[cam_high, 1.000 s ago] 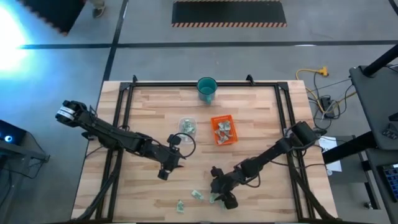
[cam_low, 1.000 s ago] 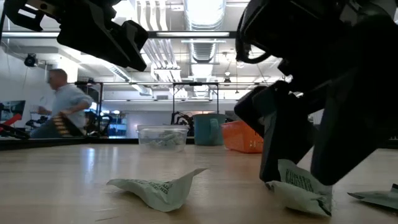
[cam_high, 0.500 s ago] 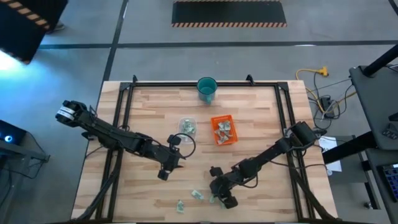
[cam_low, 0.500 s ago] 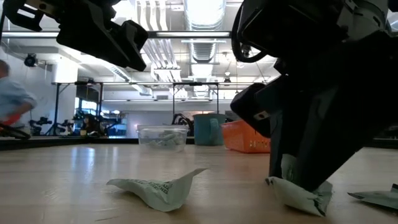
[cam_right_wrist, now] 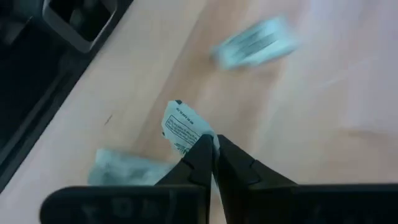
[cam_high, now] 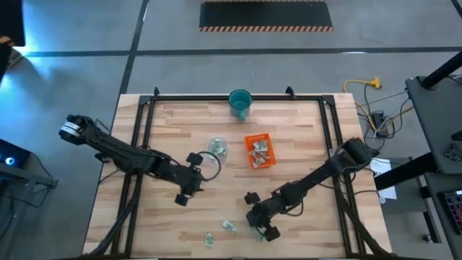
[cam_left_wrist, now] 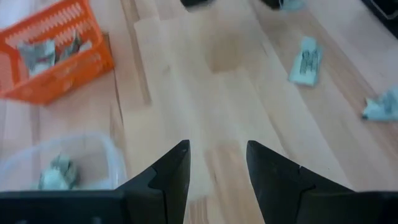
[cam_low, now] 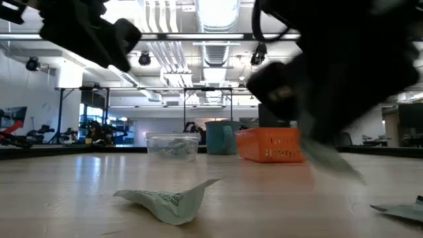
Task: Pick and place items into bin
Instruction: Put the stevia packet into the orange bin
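Green-and-white packet is sitting pinched in our right gripper, whose fingers are squeezing shut on it near the table's front edge. We are seeing more packets lying on the wooden table just beside it. Some are resting in the orange basket and the clear tub. Our left gripper is hanging empty with fingers apart near the tub.

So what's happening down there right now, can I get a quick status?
Right gripper shut on a packet, lifting it. Left gripper open, empty, hovering near the clear tub. Orange basket holds a few packets; path clear.
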`<state>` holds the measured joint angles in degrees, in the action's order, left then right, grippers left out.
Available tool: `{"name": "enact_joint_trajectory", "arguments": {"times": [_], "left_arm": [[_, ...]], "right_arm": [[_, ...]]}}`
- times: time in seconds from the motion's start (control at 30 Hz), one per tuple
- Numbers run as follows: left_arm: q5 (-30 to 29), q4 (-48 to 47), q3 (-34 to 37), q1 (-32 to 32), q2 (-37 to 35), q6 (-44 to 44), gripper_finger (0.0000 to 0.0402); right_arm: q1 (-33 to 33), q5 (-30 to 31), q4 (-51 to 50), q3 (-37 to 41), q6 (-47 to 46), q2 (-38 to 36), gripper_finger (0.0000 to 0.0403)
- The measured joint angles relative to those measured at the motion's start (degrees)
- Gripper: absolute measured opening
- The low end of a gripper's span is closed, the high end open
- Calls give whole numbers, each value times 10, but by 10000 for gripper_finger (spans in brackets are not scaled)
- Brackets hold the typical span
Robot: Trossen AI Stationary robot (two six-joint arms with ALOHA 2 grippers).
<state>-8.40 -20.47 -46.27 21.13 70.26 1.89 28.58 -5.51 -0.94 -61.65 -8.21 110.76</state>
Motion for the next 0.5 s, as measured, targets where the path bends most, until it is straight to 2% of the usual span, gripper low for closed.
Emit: {"name": "enact_joint_trajectory", "arguments": {"times": [0.13, 0.27, 0.5], "left_arm": [[-7, -31, 14, 3, -49, -5, 141], [-11, -30, 23, 3, -97, 35, 141], [-14, -30, 51, 3, -185, 96, 141]], "right_arm": [[-19, 36, -19, -3, 11, -43, 9], [-36, 84, -46, -4, 29, -94, 9], [-71, 257, -149, -4, 86, -190, 9]]}}
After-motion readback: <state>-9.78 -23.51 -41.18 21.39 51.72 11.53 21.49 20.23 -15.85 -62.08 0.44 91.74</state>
